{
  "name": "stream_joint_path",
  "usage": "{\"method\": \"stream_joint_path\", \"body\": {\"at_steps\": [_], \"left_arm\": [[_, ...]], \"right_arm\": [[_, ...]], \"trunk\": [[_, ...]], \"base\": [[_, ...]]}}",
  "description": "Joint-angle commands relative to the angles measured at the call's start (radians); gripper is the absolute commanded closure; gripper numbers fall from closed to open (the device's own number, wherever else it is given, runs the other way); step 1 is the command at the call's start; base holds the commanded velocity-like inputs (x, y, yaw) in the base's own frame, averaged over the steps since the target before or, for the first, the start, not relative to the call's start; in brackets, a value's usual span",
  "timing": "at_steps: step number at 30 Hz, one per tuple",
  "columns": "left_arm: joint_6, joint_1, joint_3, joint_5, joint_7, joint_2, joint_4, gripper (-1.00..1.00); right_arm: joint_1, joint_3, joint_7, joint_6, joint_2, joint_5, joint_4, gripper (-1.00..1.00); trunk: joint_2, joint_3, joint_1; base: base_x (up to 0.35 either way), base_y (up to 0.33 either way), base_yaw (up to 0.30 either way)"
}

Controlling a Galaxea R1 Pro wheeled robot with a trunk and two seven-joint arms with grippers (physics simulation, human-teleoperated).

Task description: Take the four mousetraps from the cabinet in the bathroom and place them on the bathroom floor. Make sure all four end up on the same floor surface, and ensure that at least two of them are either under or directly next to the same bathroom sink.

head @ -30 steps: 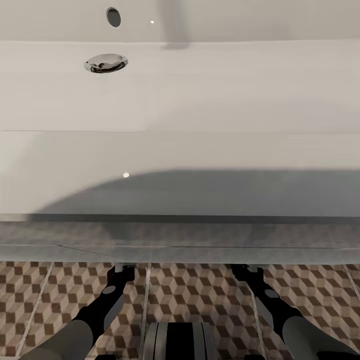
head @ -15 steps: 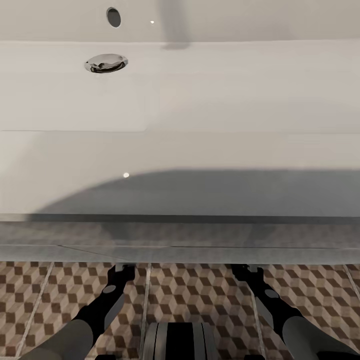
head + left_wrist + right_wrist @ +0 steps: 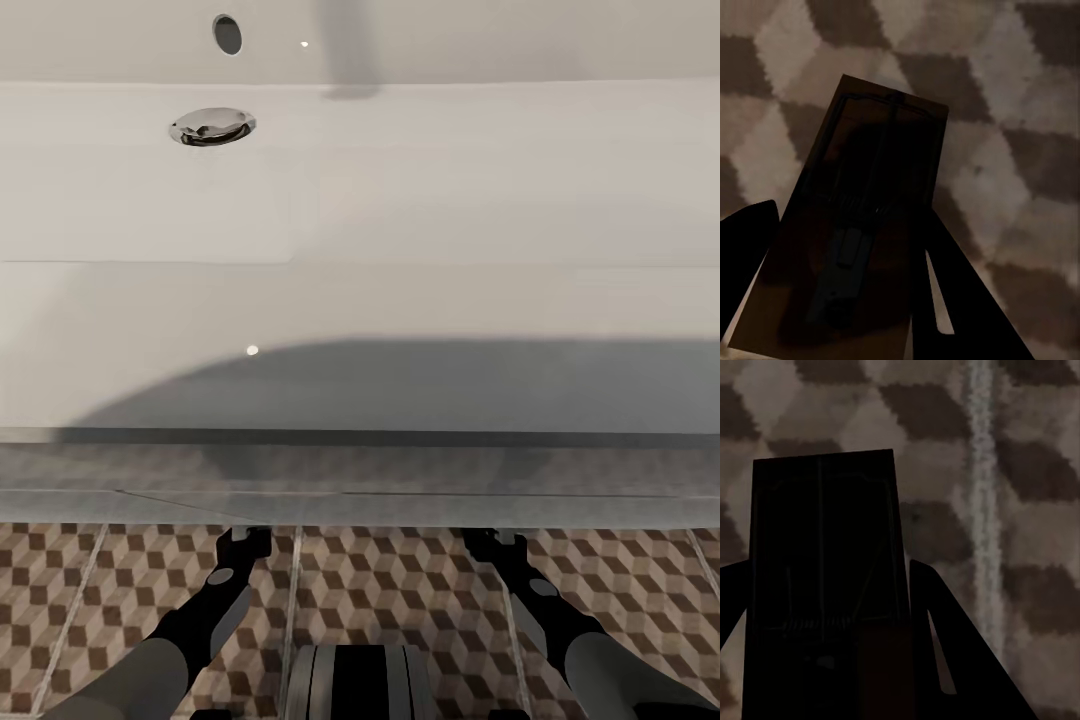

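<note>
Mousetraps in both wrist views, one per tool. Left wrist view: brown board mousetrap (image 3: 862, 240) with dark wire parts sits between the two dark fingers (image 3: 967, 300) of the left tool (image 3: 847, 285), tilted over the cube-pattern bathroom floor (image 3: 1020, 150); fingers flank the board's edges, tool looks clamped on it. Right wrist view: second mousetrap (image 3: 825, 585), very dark, square-on between the right tool (image 3: 832, 660) fingers (image 3: 960, 660), held the same way, pale grout line (image 3: 982, 510) beside it on the tiles. Can't tell whether either board touches the floor. Head view: both arms reach forward, low, under the front edge of the white bathroom sink (image 3: 360, 300); left wrist (image 3: 243, 545) and right wrist (image 3: 490, 545) disappear under its rim. Chrome drain (image 3: 212, 126) in the basin. Robot base (image 3: 358, 682) at bottom centre over the tiles.
</note>
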Motion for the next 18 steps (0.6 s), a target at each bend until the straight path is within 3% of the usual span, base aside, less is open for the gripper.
{"method": "stream_joint_path", "body": {"at_steps": [1, 18], "left_arm": [[-0.005, -0.001, -0.009, 0.009, 0.009, 0.0, 0.001, 1.0], [-0.009, 0.0, -0.004, 0.009, 0.012, -0.003, 0.0, 1.0]], "right_arm": [[0.0, -0.002, 0.009, -0.003, 0.0, -0.008, 0.001, 1.0], [0.0, -0.002, 0.009, -0.005, 0.0, -0.007, 0.001, 1.0]], "trunk": [[0.0, 0.0, 0.0], [0.0, 0.0, 0.0]], "base": [[0.0, 0.0, 0.0], [0.0, 0.0, 0.0]]}}
